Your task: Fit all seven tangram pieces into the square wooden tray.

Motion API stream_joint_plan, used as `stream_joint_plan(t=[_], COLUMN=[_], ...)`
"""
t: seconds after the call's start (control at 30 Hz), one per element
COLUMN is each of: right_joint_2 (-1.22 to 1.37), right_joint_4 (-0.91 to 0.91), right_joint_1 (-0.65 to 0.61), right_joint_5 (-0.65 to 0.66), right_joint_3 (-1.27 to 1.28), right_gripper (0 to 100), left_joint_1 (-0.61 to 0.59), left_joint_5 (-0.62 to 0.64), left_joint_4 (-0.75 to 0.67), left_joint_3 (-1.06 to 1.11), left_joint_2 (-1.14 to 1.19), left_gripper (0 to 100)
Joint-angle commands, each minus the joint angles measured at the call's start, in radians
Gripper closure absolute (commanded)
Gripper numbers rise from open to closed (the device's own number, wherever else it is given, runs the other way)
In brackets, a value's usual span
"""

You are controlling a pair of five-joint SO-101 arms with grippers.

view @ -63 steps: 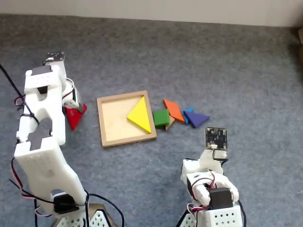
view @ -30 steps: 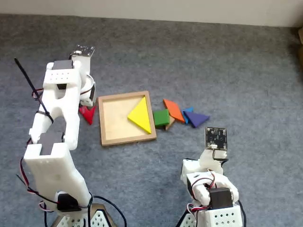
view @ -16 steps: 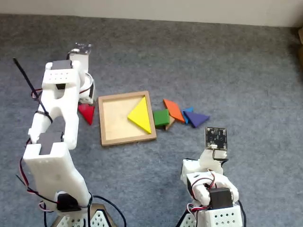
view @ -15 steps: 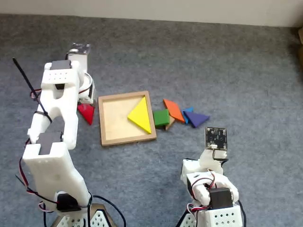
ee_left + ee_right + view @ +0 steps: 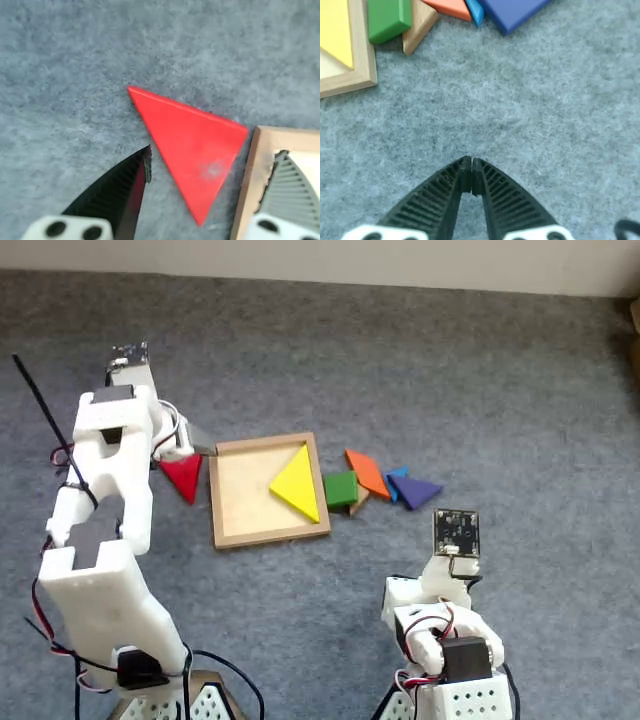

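The left arm stretches forward beside the wooden tray (image 5: 214, 502), the left gripper (image 5: 215, 150) pointing down with jaws spread wide astride the red triangle (image 5: 192, 140), which lies flat on the carpet (image 5: 450, 360) just beside the tray's rim. The right arm sits folded back, the right gripper (image 5: 471, 172) closed, empty.

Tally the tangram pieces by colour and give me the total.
Red: 1
Yellow: 1
Green: 1
Orange: 1
Light blue: 1
Dark blue: 1
Tan: 1
Total: 7
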Motion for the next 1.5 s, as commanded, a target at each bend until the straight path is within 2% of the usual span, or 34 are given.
stream_joint_plan(t=[0.0,0.17,0.4,0.6,0.7,1.07,1.2,1.27,1.37,1.47], right_joint_2=[-0.015,-0.015,-0.015,-0.015,-0.015,-0.015,-0.015,-0.015,-0.015,-0.015], right_joint_4=[0.005,0.005,0.005,0.005,0.005,0.005,0.005,0.005,0.005,0.005], right_joint_1=[0.012,0.012,0.012,0.012,0.012,0.012,0.012,0.012,0.012,0.012], right_joint_5=[0.011,0.011,0.011,0.011,0.011,0.011,0.011,0.011,0.011,0.011], right_joint_3=[0.101,0.101,0.101,0.101,0.101,0.101,0.101,0.101,0.101,0.101], right_gripper=[97.7,97.7,97.7,97.7,97.7,97.7,97.7,97.7,97.7,97.7], left_joint_1=[-0.008,-0.008,-0.007,-0.004,-0.004,-0.002,0.002,0.001,-0.010,-0.015], left_joint_5=[0.069,0.123,0.124,0.114,0.049,-0.175,-0.190,-0.178,-0.081,-0.075], left_joint_4=[-0.032,-0.020,0.229,0.315,0.324,0.325,0.325,0.339,0.358,0.356], left_joint_3=[-0.016,-0.143,-0.390,-0.492,-0.498,-0.499,-0.503,-0.503,-0.503,-0.503], left_joint_2=[-0.013,0.128,0.298,0.369,0.374,0.367,0.367,0.367,0.367,0.374], left_gripper=[64,64,65,79,83,83,81,74,64,64])
